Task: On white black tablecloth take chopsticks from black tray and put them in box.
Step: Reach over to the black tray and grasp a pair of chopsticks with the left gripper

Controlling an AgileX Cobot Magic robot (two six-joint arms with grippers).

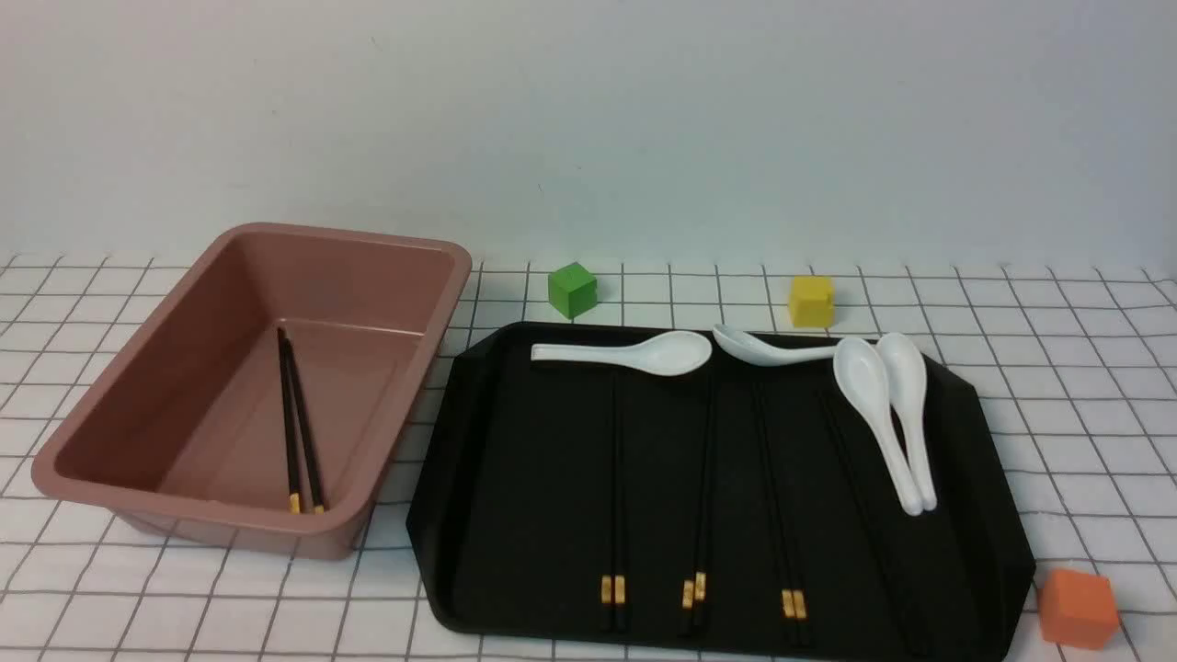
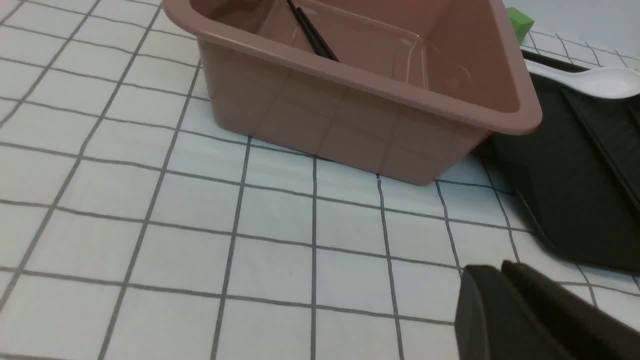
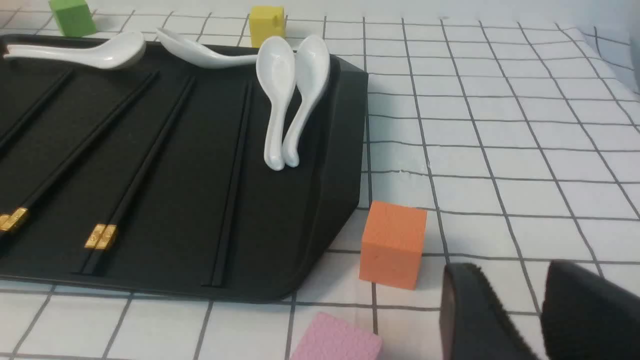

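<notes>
The pinkish-brown box point(image 1: 368, 241) stands at the left on the grid tablecloth point(image 1: 1057, 386), with one pair of chopsticks point(image 1: 296, 414) lying inside; the pair also shows in the left wrist view point(image 2: 312, 32). The black tray point(image 1: 451, 460) lies to its right and holds several more pairs point(image 1: 616, 478) point(image 1: 703, 478) point(image 1: 777, 496) side by side, gold bands toward me. Neither gripper shows in the front view. My left gripper point(image 2: 492, 267) is shut and empty, low over the cloth near the box's front corner. My right gripper point(image 3: 515, 272) is open and empty, over the cloth beside the tray's right edge point(image 3: 330, 165).
Several white spoons point(image 1: 644, 353) point(image 1: 874, 405) lie on the tray's far part. A green cube point(image 1: 572, 290) and a yellow cube point(image 1: 811, 301) stand behind the tray. An orange cube point(image 3: 392, 245) and a pink block point(image 3: 335, 340) sit near my right gripper.
</notes>
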